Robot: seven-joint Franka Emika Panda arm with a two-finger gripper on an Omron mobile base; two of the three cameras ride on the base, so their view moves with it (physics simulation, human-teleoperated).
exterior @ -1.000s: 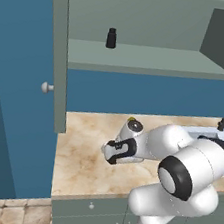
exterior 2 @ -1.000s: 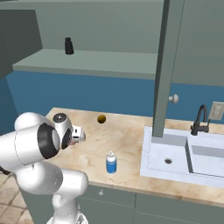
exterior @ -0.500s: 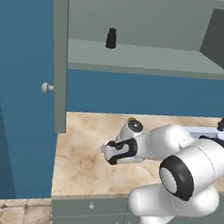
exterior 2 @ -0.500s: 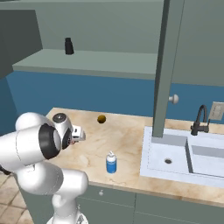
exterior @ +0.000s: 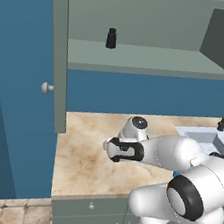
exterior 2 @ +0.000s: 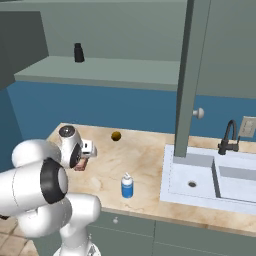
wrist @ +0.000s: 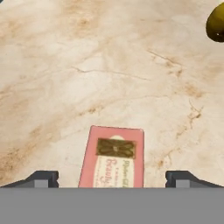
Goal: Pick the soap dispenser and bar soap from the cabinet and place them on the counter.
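The bar soap (wrist: 113, 157), a flat pinkish-red block with a paler label, lies on the marble counter (wrist: 109, 65). My gripper (wrist: 113, 178) hangs just over it, open, and each fingertip (wrist: 41, 178) stands well clear of the soap's sides. In the right base view the gripper (exterior 2: 82, 161) is low over the counter's left part with the bar soap (exterior 2: 80, 167) under it. The blue soap dispenser (exterior 2: 127, 186) stands upright on the counter (exterior 2: 145, 160) to the right, near the front edge. The cabinet (exterior: 142, 57) is open above.
A black bottle (exterior: 111, 38) stands on the cabinet shelf (exterior 2: 100, 67). A dark-yellow ball (exterior 2: 116, 136) rests at the back of the counter. The open cabinet door (exterior: 57, 51) hangs at the left; another door (exterior 2: 187, 85) hangs over the sink (exterior 2: 215, 175) and faucet (exterior 2: 229, 137).
The gripper's fingers have spread wide and let go of the bar soap, which now rests on the counter. The arm has shifted and the hand has risen a little; the base has stayed put.
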